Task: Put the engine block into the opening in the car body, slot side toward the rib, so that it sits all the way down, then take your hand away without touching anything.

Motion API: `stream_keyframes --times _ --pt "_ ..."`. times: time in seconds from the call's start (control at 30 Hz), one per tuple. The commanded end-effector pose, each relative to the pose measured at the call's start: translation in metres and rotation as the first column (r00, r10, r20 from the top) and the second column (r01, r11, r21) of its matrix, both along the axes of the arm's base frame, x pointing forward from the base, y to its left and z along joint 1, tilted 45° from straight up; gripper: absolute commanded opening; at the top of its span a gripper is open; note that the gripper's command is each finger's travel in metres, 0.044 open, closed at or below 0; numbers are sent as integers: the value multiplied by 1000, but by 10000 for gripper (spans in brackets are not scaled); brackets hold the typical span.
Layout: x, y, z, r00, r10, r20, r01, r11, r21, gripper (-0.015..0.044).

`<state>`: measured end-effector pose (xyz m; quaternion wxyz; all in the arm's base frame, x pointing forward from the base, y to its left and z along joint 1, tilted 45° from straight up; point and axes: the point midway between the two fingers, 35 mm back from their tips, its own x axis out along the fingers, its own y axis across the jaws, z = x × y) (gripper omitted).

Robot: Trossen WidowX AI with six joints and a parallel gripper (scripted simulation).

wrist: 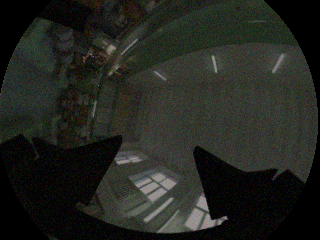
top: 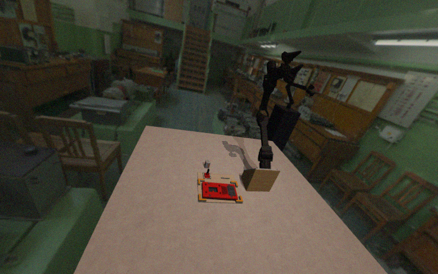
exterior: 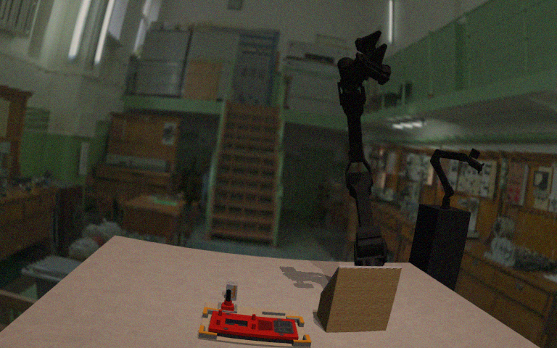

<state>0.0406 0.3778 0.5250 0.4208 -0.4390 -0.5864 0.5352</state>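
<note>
The red car body (top: 215, 195) (exterior: 252, 324) lies flat between orange corner brackets. A dark rectangular opening (top: 213, 189) (exterior: 236, 322) shows in its left half and a dark grey panel (top: 236, 188) at its right end. A small grey block (top: 207, 163) (exterior: 232, 290) stands on the table behind the body; I cannot tell whether it is the engine block. The slot side and rib are too small to tell. My gripper (top: 301, 59) (exterior: 382, 38) (wrist: 158, 144) is open and empty, raised high above the table, far from the body and touching nothing.
A red piece with a black upright lever (top: 207, 174) (exterior: 228, 304) sits behind the body on the pale board (top: 215, 177). A wooden wedge block (top: 263, 180) (exterior: 361, 303) stands right of the board, in front of my arm's base. Another arm stands on a black pedestal (top: 284, 124) (exterior: 439, 241) beyond.
</note>
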Motion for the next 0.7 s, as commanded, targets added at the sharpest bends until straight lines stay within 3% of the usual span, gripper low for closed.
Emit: stream_keyframes --times 0.0,0.43,0.67 --pt "21 7 -15 996 -70 -51 68 996 -56 440" --pt "89 13 -57 926 -305 -221 256 940 -224 440" --pt "134 9 -87 821 -478 -312 372 862 -344 440"
